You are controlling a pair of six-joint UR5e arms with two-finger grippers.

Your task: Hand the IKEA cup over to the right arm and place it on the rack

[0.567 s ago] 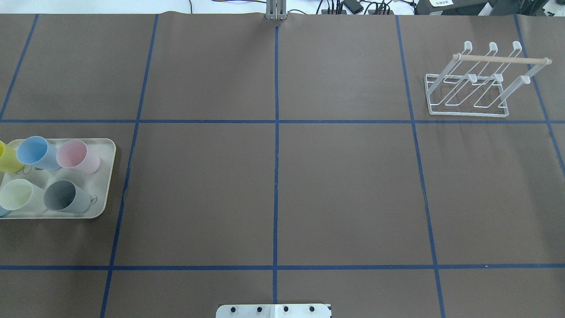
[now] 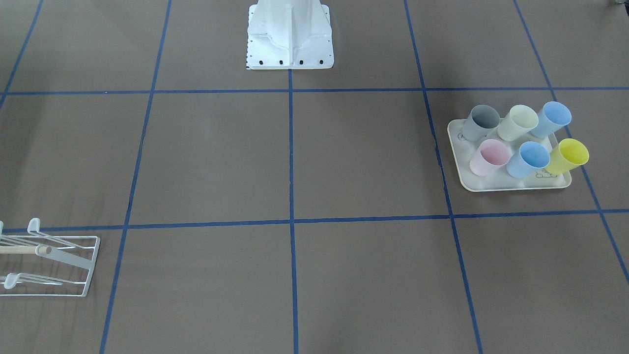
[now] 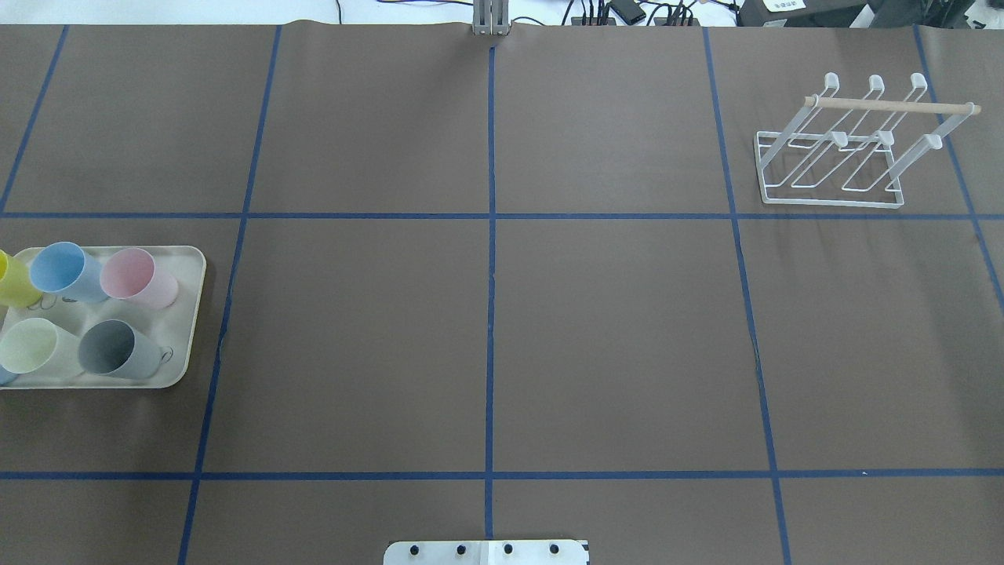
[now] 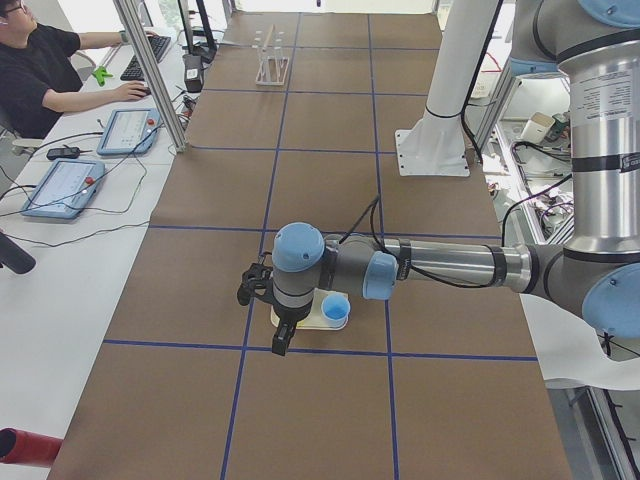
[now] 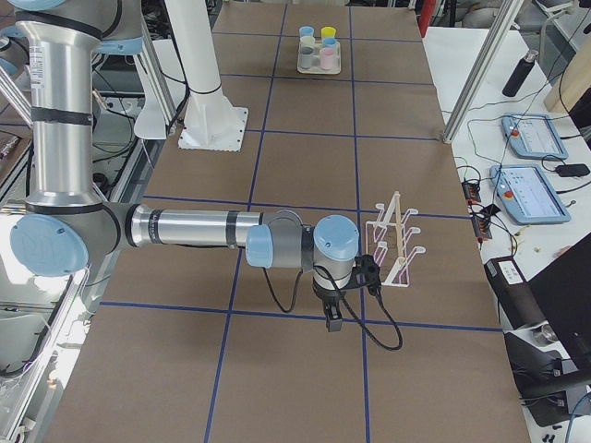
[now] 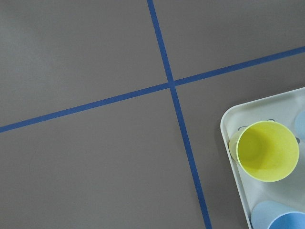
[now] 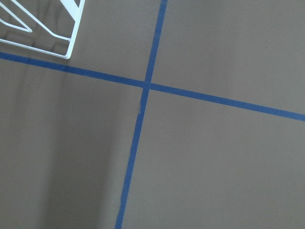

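Several IKEA cups stand upright on a cream tray (image 3: 188, 271) at the table's left: yellow (image 3: 12, 278), blue (image 3: 63, 271), pink (image 3: 137, 276), pale green (image 3: 31, 345) and grey (image 3: 114, 348). The left wrist view looks down on the yellow cup (image 6: 264, 150) at the tray's corner (image 6: 233, 129). The white wire rack (image 3: 886, 105) with its wooden rod stands at the far right and holds nothing. My left gripper (image 4: 280, 340) hangs above the tray, and my right gripper (image 5: 332, 318) hovers near the rack (image 5: 395, 231). Both show only in the side views, so I cannot tell their state.
Blue tape lines divide the brown table into squares. The robot's white base (image 2: 290, 44) sits at the middle of the near edge. A person (image 4: 40, 70) sits at a side desk with tablets. A corner of the rack (image 7: 76, 28) shows in the right wrist view.
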